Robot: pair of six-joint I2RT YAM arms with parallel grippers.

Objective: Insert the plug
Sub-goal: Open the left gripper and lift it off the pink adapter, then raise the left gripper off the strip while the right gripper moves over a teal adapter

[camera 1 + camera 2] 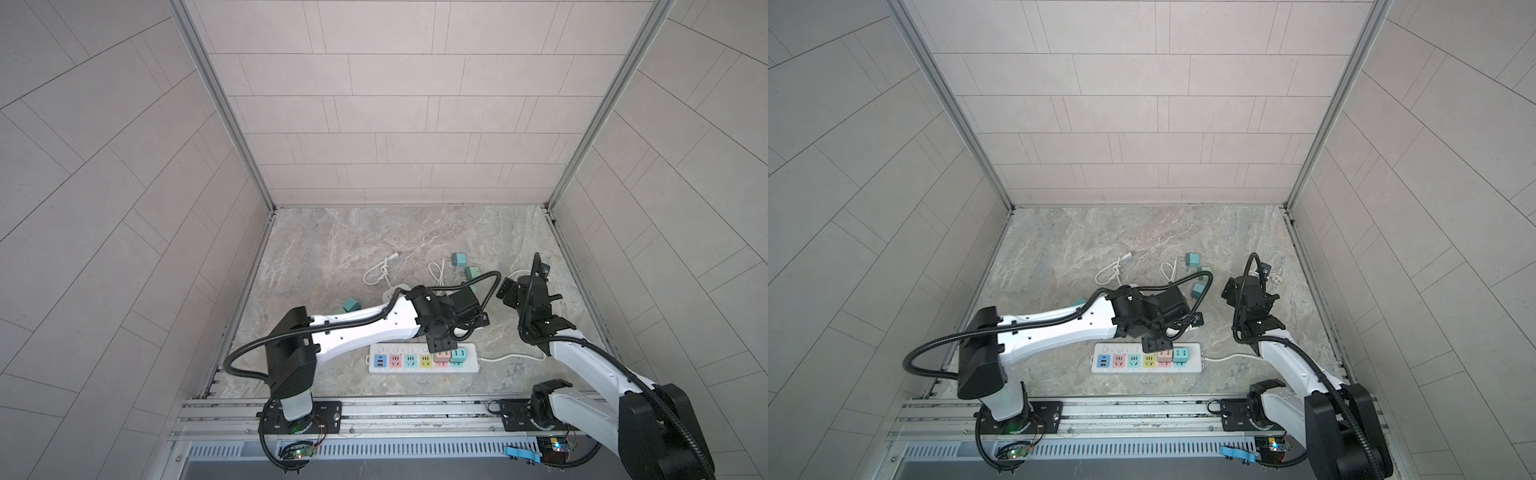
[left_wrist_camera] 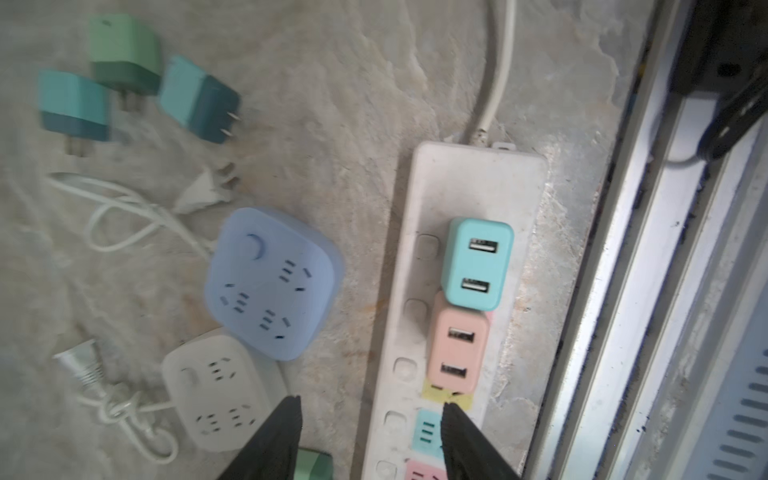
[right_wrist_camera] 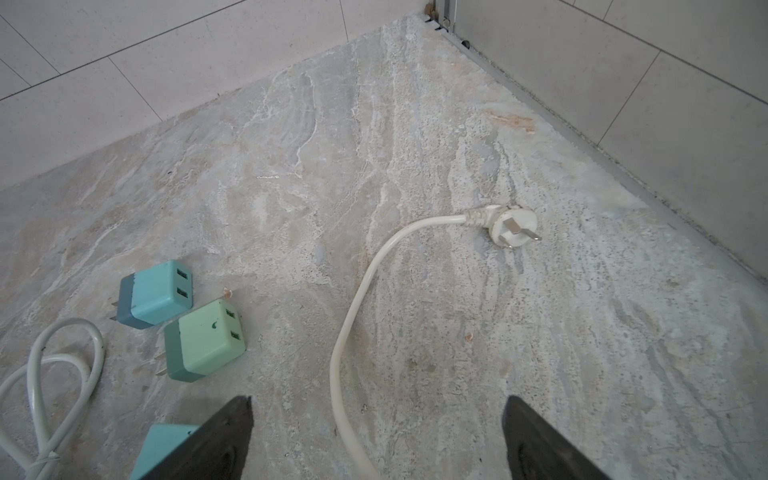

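Observation:
A white power strip [image 1: 471, 362] [image 2: 469, 183] with coloured sockets lies near the front of the stone floor. Two USB plugs stand in it side by side: a teal plug [image 2: 478, 264] [image 1: 457, 354] and a pink plug [image 2: 457, 351] [image 1: 441, 356]. My left gripper [image 2: 369, 402] [image 1: 441, 345] hangs just above the strip beside the pink plug, open and holding nothing. One fingertip [image 2: 451, 411] is over the yellow socket [image 2: 432, 390]. My right gripper [image 3: 378, 399] [image 1: 530, 293] is open and empty above the strip's white cable [image 3: 353, 316].
Loose teal [image 3: 156, 293] and green [image 3: 203, 340] plugs lie at the back, another green one [image 2: 313, 465] under my left gripper. A blue cube socket [image 2: 274, 282] and a white one [image 2: 216, 390] sit beside the strip. The cable's three-pin plug [image 3: 513, 228] lies near the right wall.

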